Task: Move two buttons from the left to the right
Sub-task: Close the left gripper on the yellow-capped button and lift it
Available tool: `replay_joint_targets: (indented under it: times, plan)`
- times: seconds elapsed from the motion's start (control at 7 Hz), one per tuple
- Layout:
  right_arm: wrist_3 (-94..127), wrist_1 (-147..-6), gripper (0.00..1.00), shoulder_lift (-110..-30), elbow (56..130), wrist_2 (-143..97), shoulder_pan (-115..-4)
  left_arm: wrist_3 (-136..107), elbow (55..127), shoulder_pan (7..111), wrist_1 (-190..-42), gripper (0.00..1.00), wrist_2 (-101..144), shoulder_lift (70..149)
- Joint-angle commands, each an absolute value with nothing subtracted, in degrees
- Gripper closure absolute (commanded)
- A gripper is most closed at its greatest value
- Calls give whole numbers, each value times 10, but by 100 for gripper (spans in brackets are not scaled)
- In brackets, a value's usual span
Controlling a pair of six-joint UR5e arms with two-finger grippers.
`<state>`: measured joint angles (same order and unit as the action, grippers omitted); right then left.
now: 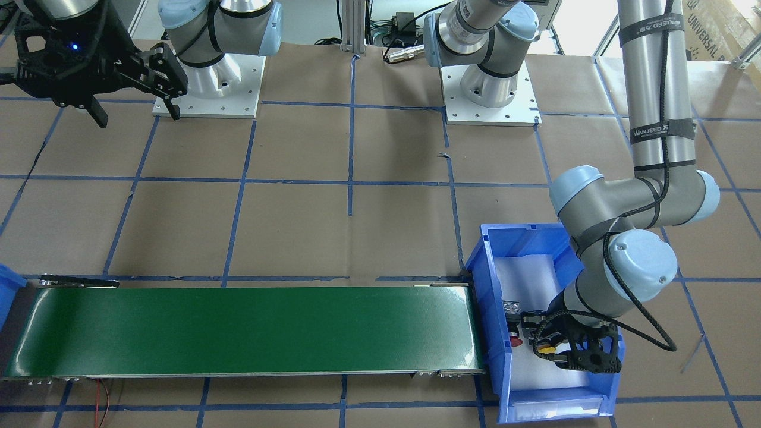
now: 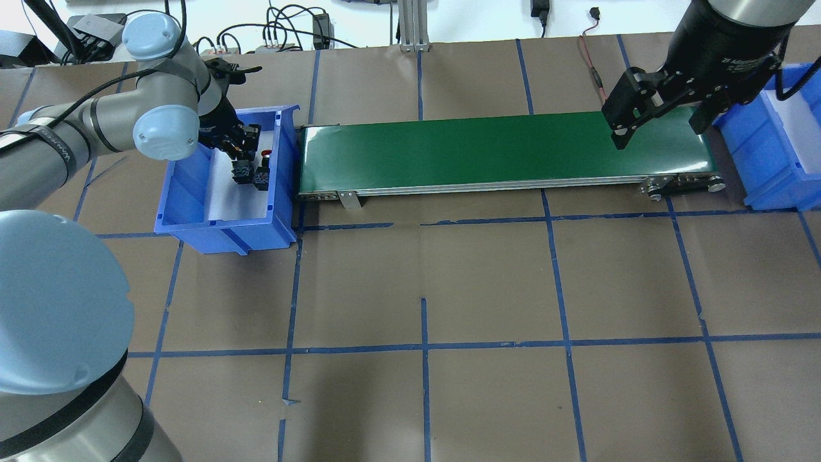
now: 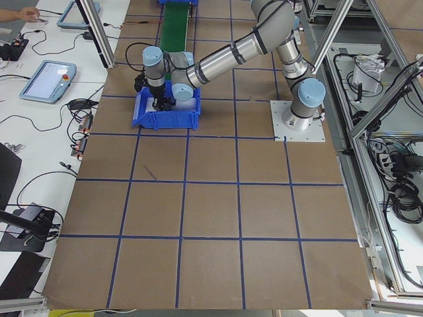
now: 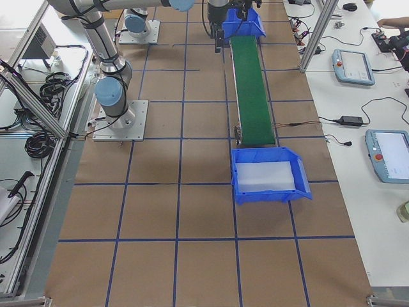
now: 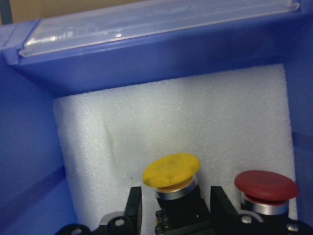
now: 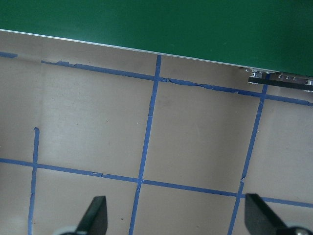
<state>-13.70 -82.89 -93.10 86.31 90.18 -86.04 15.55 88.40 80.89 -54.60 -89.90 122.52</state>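
Left wrist-mounted view gives you the clearest look: the left fingers (image 5: pixel 134 205) are down inside the blue bin (image 5: pixel 146 54), one on each side of the yellow button (image 5: pixel 171 171). They are spread, with a thin dark gap showing between each finger and the button's black body, so they are not clamped on it. The red button (image 5: pixel 266 186) lies on its side just beside the yellow one, on the side toward the bin's wall. Both buttons sit on the white foam (image 5: pixel 171 117) that lines the bin's floor.

Overhead, you find that bin at the left end of the bench (image 2: pixel 487 282), its side wall just beside the left end of the green belt (image 2: pixel 500 151). The two buttons are in the bin's far half, close to the wall next to the belt.

Your right fingers (image 6: pixel 98 215) are spread wide with nothing between them. They hang above the bench at the near edge of the belt's right end. A second blue bin (image 2: pixel 763 160) stands at the bench's right end, just past the belt.
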Motion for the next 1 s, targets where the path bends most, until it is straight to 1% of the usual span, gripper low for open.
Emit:
replay_joint_targets:
  times: [0.0, 0.43, 0.71, 0.86]
  plan:
    - [-139, -830, 0, -931, 862, 902, -860, 154, 859, 813, -555, 68, -901, 1207]
    - [-140, -830, 0, -931, 862, 903, -860, 153, 858, 830, -600, 68, -907, 1145]
    - [-139, -830, 0, -932, 862, 903, -860, 127, 850, 849, -661, 68, -906, 1099]
    - [-139, -828, 0, -932, 862, 903, -860, 78, 839, 877, -664, 68, -907, 1099]
